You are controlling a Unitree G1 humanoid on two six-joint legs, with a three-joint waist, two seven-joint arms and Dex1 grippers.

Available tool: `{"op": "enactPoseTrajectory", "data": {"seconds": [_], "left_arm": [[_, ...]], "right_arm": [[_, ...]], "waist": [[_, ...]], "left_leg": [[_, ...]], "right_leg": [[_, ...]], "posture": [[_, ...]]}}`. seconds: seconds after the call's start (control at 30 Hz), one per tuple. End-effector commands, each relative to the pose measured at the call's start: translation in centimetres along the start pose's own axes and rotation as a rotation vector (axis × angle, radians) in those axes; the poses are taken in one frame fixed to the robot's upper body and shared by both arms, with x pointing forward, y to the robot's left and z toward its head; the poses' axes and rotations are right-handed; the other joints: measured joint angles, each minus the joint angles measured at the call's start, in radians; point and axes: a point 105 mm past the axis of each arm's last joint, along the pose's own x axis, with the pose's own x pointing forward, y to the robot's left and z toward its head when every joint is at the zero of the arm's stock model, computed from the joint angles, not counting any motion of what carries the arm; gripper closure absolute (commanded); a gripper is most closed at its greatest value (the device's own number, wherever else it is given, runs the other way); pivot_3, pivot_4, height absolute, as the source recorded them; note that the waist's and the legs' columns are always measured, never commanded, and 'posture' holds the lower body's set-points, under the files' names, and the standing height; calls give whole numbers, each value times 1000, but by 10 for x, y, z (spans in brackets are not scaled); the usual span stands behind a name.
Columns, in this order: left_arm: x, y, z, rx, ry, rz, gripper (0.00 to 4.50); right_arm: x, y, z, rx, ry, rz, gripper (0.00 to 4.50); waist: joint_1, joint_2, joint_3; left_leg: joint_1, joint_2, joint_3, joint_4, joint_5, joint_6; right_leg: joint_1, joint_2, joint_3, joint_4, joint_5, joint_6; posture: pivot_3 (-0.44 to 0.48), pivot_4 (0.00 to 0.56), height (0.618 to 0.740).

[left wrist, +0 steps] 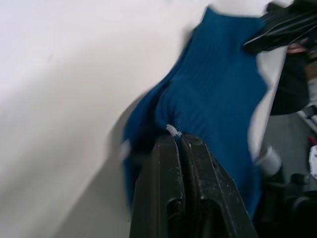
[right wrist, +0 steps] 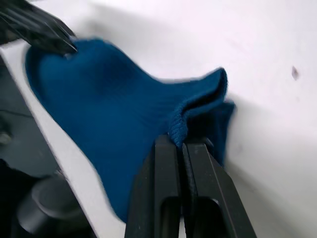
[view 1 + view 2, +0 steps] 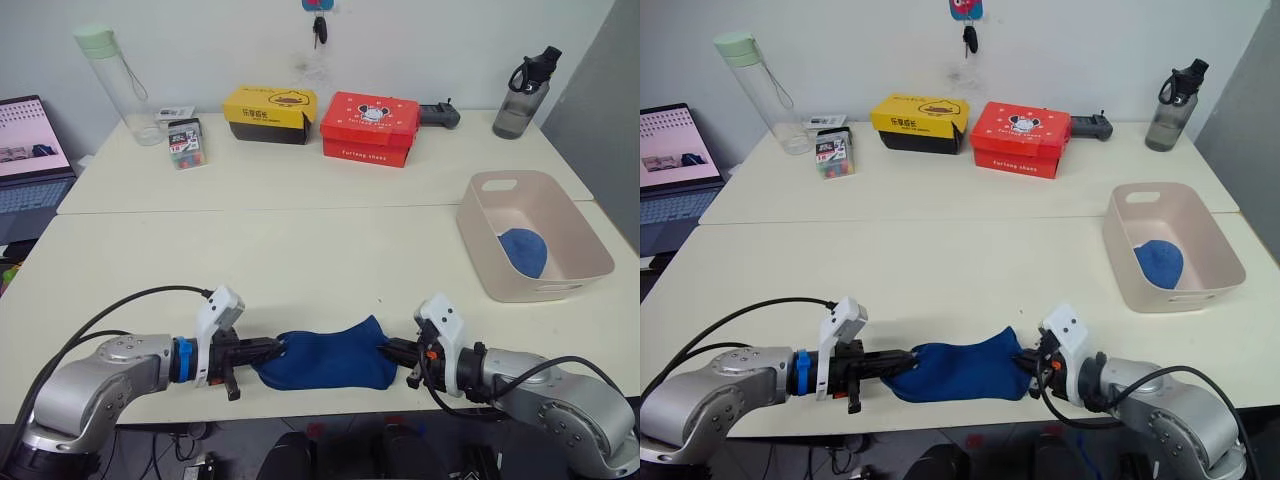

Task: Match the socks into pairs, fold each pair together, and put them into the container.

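A dark blue knitted fabric sock (image 3: 325, 362) lay stretched along the near edge of the pale surface (image 3: 300, 250), held at both ends. The left end effector (image 3: 278, 348) pinched one end, the right end effector (image 3: 388, 349) pinched the other. Another blue sock (image 3: 523, 250) sat inside the pinkish-beige rectangular plastic tub (image 3: 478, 240), well apart on the right.

The pale desk (image 3: 300, 250) carries a blue sock (image 3: 325, 360) at its near edge. The beige container (image 3: 480, 235) sits by the right edge. Along the far edge stand a clear bottle (image 3: 115, 85), a small packet (image 3: 186, 142), a yellow box (image 3: 268, 113), a red box (image 3: 369, 127), a black controller (image 3: 438, 115) and a dark bottle (image 3: 522, 95).
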Motion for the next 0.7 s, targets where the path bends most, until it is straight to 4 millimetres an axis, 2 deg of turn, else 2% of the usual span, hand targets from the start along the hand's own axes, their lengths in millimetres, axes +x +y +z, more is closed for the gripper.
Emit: {"op": "enactPoseTrajectory", "data": {"seconds": [0.03,0.13,0.37,0.53,0.7], "left_arm": [[-11,-12,16,0,-28,-33,4500],[-11,-13,4,-33,11,-19,4500],[-3,7,-19,-60,1,90,4500],[1,9,-22,-26,-19,93,4500],[-2,12,-29,-13,-8,99,4500]], "right_arm": [[-8,9,13,-8,-53,40,4476],[-7,5,8,12,-28,29,4476],[3,-7,1,9,8,-24,4476],[4,-9,-7,0,44,-32,4476],[3,-11,-14,0,68,-48,4476]], "waist": [[0,0,0],[-1,0,0],[0,1,0],[0,1,0],[0,1,0]], "left_leg": [[0,0,0,0,0,0],[0,0,0,0,0,0],[1,0,0,0,1,-1],[1,0,0,0,1,-1],[1,0,0,0,1,-2]], "right_leg": [[0,0,0,0,0,0],[0,0,0,0,0,0],[0,0,0,0,0,0],[0,0,0,-1,0,0],[0,0,0,-1,0,0]], "posture": [[0,150,740],[0,150,740],[0,150,740],[0,150,740],[0,150,740]]}}
